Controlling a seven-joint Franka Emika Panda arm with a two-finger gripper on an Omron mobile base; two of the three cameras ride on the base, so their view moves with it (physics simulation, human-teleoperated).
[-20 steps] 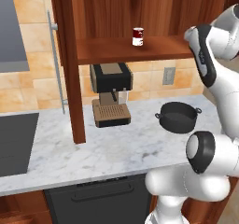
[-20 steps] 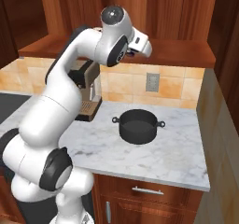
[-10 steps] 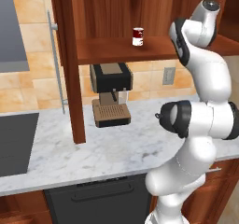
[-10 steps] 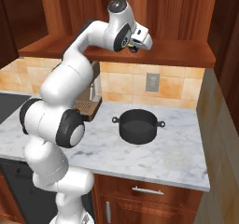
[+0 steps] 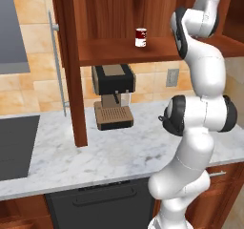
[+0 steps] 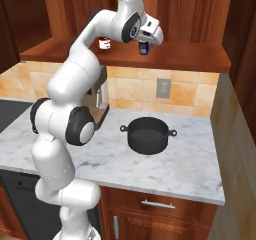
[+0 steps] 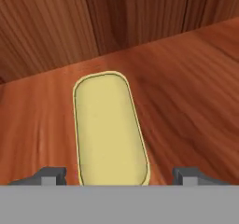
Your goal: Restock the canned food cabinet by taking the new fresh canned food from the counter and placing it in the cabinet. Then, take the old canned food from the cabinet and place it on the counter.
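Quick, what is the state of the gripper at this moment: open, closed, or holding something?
Gripper: open, fingertips apart on either side of the blue can, which stands on the cabinet shelf; not gripping it.

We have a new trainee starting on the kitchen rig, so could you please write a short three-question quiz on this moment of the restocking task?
1. True or false: the blue can stands on the cabinet shelf, under the gripper.
2. Which thing sits on the counter to the arm's right? A) a black pot B) a kettle C) a toaster
3. Fill in: the gripper's jaws stand ____ on either side of the blue can's yellowish top.

Key
1. True; it rests upright on the shelf plank.
2. A; the black pot is on the marble. The red-and-white can is up on the shelf, and the coffee machine stands below it.
3. open
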